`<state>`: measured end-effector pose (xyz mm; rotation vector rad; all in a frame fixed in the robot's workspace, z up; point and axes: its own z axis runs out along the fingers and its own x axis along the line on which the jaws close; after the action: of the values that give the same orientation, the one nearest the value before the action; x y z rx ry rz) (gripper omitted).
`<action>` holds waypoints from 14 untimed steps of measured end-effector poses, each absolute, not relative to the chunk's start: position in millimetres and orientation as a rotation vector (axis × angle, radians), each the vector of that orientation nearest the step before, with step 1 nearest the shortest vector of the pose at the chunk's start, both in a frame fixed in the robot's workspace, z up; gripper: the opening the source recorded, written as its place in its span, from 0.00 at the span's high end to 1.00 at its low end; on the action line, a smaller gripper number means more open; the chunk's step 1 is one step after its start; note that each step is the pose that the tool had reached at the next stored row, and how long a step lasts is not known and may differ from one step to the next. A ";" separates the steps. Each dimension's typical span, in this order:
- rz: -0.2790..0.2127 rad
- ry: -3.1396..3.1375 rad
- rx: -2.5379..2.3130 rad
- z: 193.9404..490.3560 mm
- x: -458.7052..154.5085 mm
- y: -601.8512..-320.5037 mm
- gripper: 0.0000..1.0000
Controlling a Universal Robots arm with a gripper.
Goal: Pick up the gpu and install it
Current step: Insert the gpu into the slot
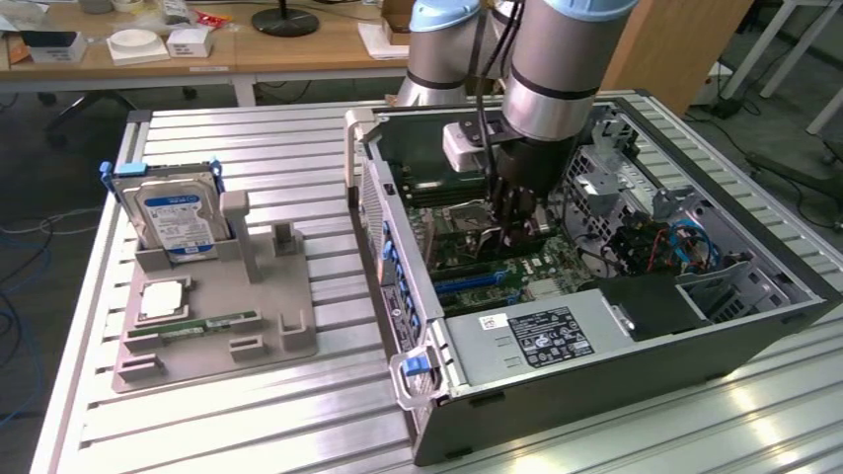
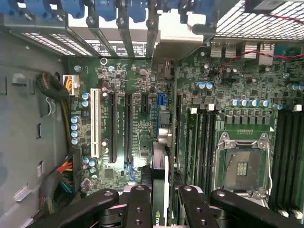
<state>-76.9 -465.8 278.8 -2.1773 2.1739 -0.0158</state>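
A: Where's the gpu (image 2: 160, 164)?
B: Inside the open computer case (image 1: 619, 341), seen edge-on. The gripper (image 2: 160, 192) has its black fingers (image 2: 140, 206) clamped on it from both sides. It's a thin green board with a dark shroud. There's a tiny green mark on its edge, unreadable.
A: Seated?
B: Can't tell. It sits over the motherboard (image 2: 137, 76), between the long black slots (image 2: 112, 126) and the memory slots (image 2: 202, 137).
A: Other writing?
B: Black sticker (image 1: 543, 336) with white print on the silver box in the case, too small to read. The hard drive (image 1: 178, 219) has a blue-and-white label, also illegible.
A: What's around it?
B: Bare CPU socket (image 2: 242, 164) with a metal frame, one white slot (image 2: 93, 123) and blue plastic clips (image 2: 107, 8). Red, yellow and black cables (image 2: 64, 175) are bunched at the case wall. The grey arm (image 1: 560, 69) reaches down into the case.
A: Outside the case?
B: The drive stands upright in a grey moulded holder (image 1: 224, 336), with a green RAM stick (image 1: 191, 325) standing on its long edge in it. Both are on a ribbed aluminium table (image 1: 264, 425).
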 end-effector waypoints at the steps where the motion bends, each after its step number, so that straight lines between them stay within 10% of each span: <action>1: -0.015 2.174 -2.177 277.0 -78.2 -465.8 0.74; 14: -0.015 2.174 -2.178 260.0 -85.6 -466.2 0.74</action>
<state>-85.6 -466.2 260.0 -2.1775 2.1738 -0.0155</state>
